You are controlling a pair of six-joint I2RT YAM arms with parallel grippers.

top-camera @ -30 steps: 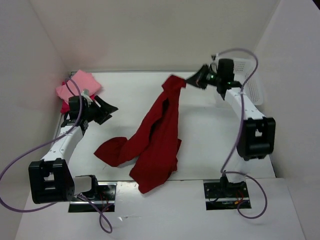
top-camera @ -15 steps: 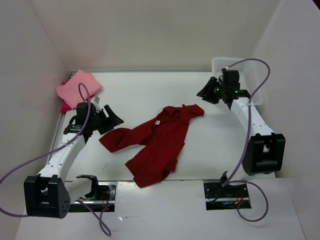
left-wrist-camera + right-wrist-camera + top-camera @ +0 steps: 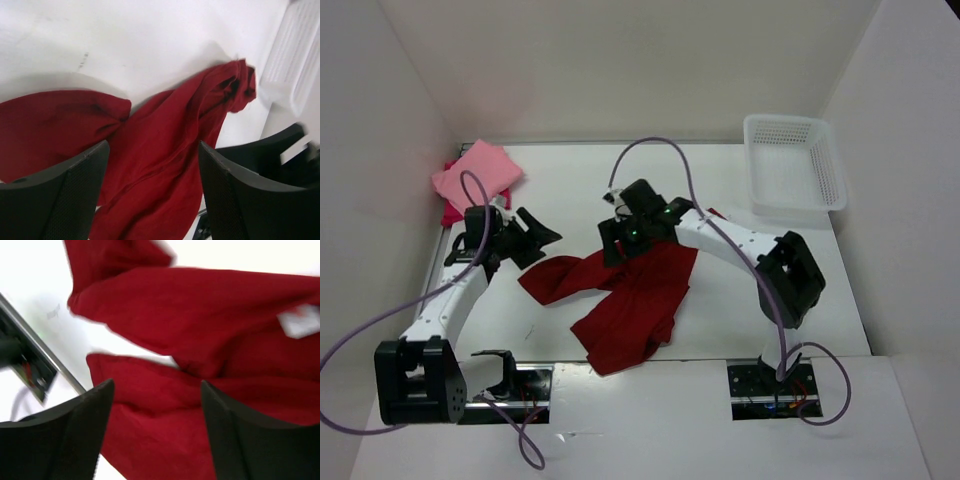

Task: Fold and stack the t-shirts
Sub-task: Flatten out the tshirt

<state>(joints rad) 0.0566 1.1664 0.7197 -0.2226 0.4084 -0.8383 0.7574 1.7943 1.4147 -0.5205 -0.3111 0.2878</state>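
From up top, the dark red shirt (image 3: 630, 300) lies all crumpled on the table (image 3: 570, 185), in the middle and lower part of the frame. One sleeve pokes out to the left. The right claw (image 3: 613, 247) hangs over the top part of the shirt. The left claw (image 3: 537, 238) sits just beside that left sleeve. In the upper left corner a pink shirt (image 3: 475, 172) lies folded on a bright red shirt (image 3: 448, 212) that peeks out under it. A white basket (image 3: 832, 175) stands in the upper right, well apart from the shirts.

In the left arm's own camera, its two fingers are spread wide at the bottom of the frame, with nothing held. The dark red shirt fills the middle and lower left, and I can't see the fingers touching it.

In the right arm's camera, the fingers are spread wide too, and empty. Dark red cloth fills most of the frame, with a small white tag at the right edge.

I think the two shirts in the corner are done and this one is left. It lies bunched up, not flat. Next, I guess each claw must pinch an edge or corner and pull the shirt smooth before any fold
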